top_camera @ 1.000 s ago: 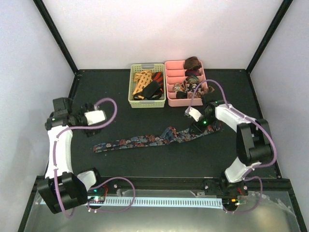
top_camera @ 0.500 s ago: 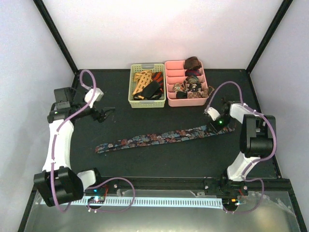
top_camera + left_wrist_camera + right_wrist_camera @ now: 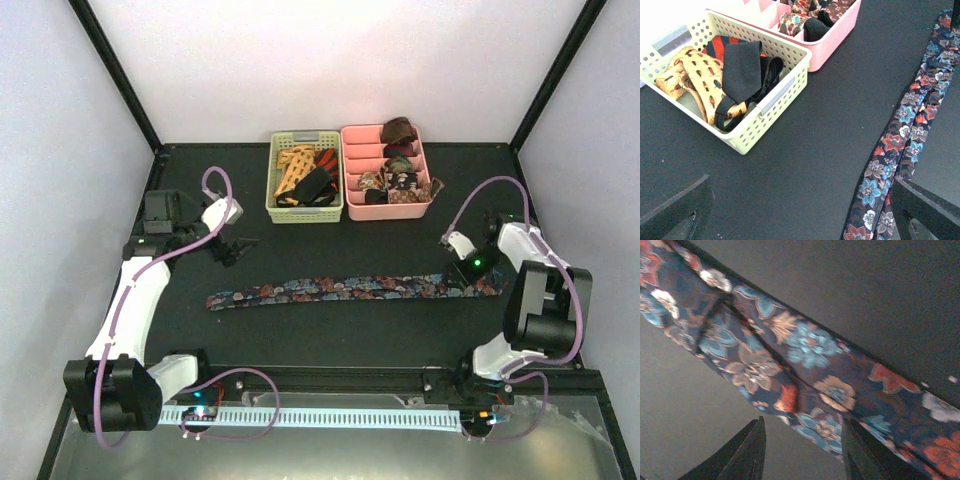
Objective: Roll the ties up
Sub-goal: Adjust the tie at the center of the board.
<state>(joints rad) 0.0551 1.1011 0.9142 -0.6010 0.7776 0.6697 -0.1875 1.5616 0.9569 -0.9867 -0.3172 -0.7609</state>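
Tie: long dark navy floral fabric necktie (image 3: 350, 288), stretched left to right across the middle of the black surface (image 3: 330, 240)
Left fingers (image 3: 680, 205): spread wide, holding nothing, left of centre, just beyond the necktie's left end
Right fingers (image 3: 747, 452): part-way apart, at the necktie's right end, tips over its edge
Upper centre: pale green slatted basket (image 3: 272, 190) of loose ties (image 3: 305, 175), touching a pink divided tray (image 3: 347, 175) of coiled ties (image 3: 395, 180)

The floral tie (image 3: 900, 145) ran off the left wrist view's bottom edge; the right gripper (image 3: 463, 275) covered part of its right end from above; the pink tray (image 3: 832, 37) was cropped at the top there.
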